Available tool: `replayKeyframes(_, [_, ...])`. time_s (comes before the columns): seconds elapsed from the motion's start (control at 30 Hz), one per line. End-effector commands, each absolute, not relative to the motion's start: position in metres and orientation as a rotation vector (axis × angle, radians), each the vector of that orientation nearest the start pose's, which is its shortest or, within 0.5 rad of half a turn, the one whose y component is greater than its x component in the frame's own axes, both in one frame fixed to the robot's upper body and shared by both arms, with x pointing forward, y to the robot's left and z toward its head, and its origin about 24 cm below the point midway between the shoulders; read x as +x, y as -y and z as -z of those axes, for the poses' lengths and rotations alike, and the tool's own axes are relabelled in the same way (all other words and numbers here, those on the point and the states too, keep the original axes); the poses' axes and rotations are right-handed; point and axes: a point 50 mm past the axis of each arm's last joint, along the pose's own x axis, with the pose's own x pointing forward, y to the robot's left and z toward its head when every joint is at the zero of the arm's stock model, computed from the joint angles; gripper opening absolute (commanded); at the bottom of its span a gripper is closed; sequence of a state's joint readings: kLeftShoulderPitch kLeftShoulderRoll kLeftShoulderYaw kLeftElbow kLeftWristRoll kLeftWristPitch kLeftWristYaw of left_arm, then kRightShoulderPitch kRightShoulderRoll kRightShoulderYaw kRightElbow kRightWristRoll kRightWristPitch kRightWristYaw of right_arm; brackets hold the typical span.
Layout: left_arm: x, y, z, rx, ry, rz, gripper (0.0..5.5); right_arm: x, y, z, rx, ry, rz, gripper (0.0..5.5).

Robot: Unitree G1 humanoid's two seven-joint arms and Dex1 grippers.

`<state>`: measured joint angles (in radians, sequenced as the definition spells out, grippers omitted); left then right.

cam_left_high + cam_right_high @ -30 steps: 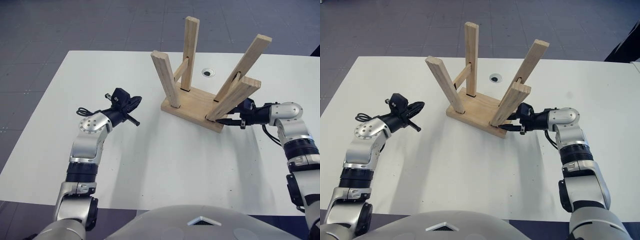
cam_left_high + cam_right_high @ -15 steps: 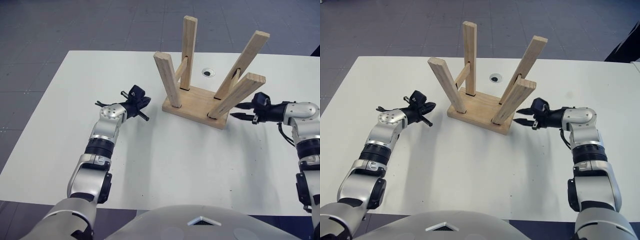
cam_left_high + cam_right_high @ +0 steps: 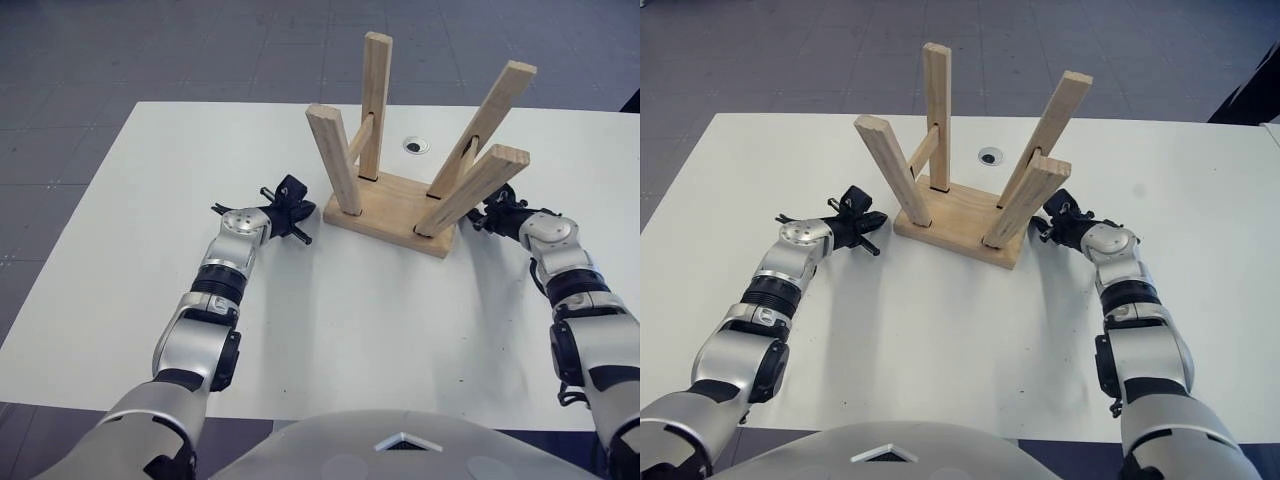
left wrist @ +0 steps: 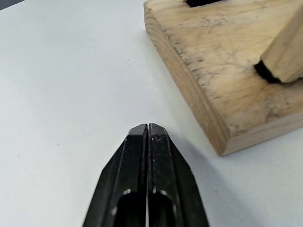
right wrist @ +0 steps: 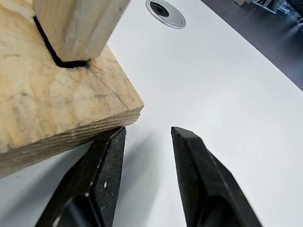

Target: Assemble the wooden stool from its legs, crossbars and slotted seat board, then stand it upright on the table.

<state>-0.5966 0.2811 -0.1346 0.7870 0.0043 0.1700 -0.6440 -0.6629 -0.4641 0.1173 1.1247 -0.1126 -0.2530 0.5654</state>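
The left gripper [image 4: 147, 126] is pinched shut on the white table [image 3: 330, 330], just left of the seat board [image 3: 385, 210]. The stool [image 3: 400, 190] rests upside down, far middle, legs [image 3: 335, 160] up. The right gripper [image 5: 147, 130] gapes open at the seat board's right corner.

Bright, even light from overhead, so the white counter [image 3: 350, 330] is lit pretty uniformly. Just soft, faint shadows spilling toward the near edge beside the stool [image 3: 385, 205].

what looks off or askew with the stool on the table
The stool is upside down: seat board flat on the table, legs up. They splay unevenly: the near right leg and far right leg lean far outward, the far left leg stands nearly straight.
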Motion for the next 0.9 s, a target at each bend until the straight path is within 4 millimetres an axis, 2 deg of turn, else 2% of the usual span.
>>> replayKeyframes(0.03, [0.328,-0.162,-0.029,0.241,-0.486,0.784,0.1,0.343,0.205,-0.016,-0.486,-0.411,-0.577,1.77])
replayKeyframes(0.17, [0.305,-0.18,-0.042,0.247,-0.511,0.855,0.1,0.351,0.183,-0.021,-0.468,-0.377,-0.607,1.77])
replayKeyframes(0.27, [0.288,-0.189,-0.049,0.276,-0.539,0.854,0.1,0.354,0.178,-0.022,-0.452,-0.376,-0.582,1.77])
replayKeyframes(0.37, [0.285,-0.196,-0.052,0.296,-0.541,0.8,0.1,0.355,0.185,-0.024,-0.443,-0.371,-0.544,1.77])
replayKeyframes(0.47, [0.291,-0.203,-0.054,0.337,-0.522,0.719,0.1,0.363,0.213,-0.042,-0.372,-0.337,-0.354,1.77])
replayKeyframes(0.53, [0.296,-0.207,-0.06,0.348,-0.486,0.657,0.1,0.369,0.23,-0.079,-0.212,-0.208,-0.24,1.77])
replayKeyframes(0.6, [0.293,-0.21,-0.061,0.338,-0.473,0.629,0.1,0.36,0.233,-0.126,-0.062,-0.073,-0.213,1.77])
replayKeyframes(0.67, [0.286,-0.211,-0.058,0.322,-0.469,0.611,0.1,0.342,0.227,-0.181,0.098,0.052,-0.235,1.77])
replayKeyframes(0.7, [0.283,-0.213,-0.057,0.31,-0.464,0.596,0.1,0.332,0.22,-0.215,0.181,0.139,-0.282,1.77])
replayKeyframes(0.77, [0.279,-0.213,-0.057,0.289,-0.452,0.578,0.1,0.31,0.202,-0.268,0.277,0.296,-0.428,1.77])
replayKeyframes(0.83, [0.277,-0.212,-0.055,0.279,-0.449,0.572,0.1,0.287,0.176,-0.298,0.306,0.376,-0.626,1.77])
replayKeyframes(0.9, [0.276,-0.209,-0.055,0.274,-0.446,0.572,0.1,0.27,0.158,-0.31,0.309,0.408,-0.776,1.77])
